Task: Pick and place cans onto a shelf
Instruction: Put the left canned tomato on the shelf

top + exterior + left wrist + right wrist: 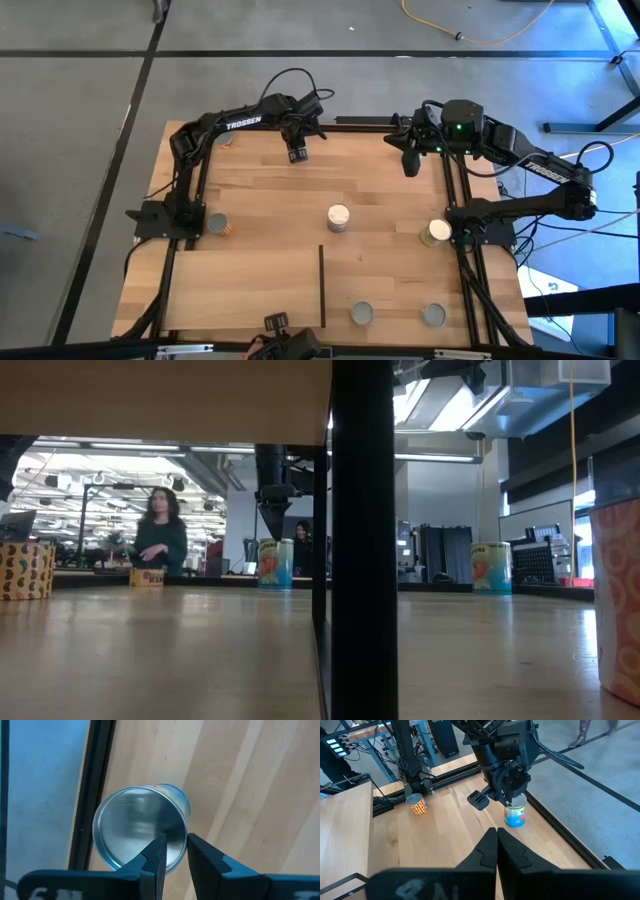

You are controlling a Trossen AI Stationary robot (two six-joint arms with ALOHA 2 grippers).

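Note:
A can with a grey metal top and a bluish label [132, 822] stands upright on the table near its far edge, also seen in the right wrist view [515, 816]. My left gripper [176, 847] points down right over it, open by a narrow gap, its tips at the top's edge. In the high view my left gripper [297, 153] hides this can. My right gripper [410, 165] hangs shut in the air at the far right, touching nothing. The shelf [240, 290], a smooth pale panel with a black strip, lies near left. My left gripper comes at the can from above, pointing down, its fingertips [160, 845] on either side of the rim [184, 827]. The can's rim shows between the fingers. Whether the tips touch the top, I cannot tell.
Other cans stand about: a cream-topped one mid-table [338, 217], one at the right rail [437, 232], a grey-topped one by the left base [218, 225], two near the front edge [362, 314] [433, 315], an orange one far left [416, 804]. Black rails edge the table. A person shows beyond [160, 535].

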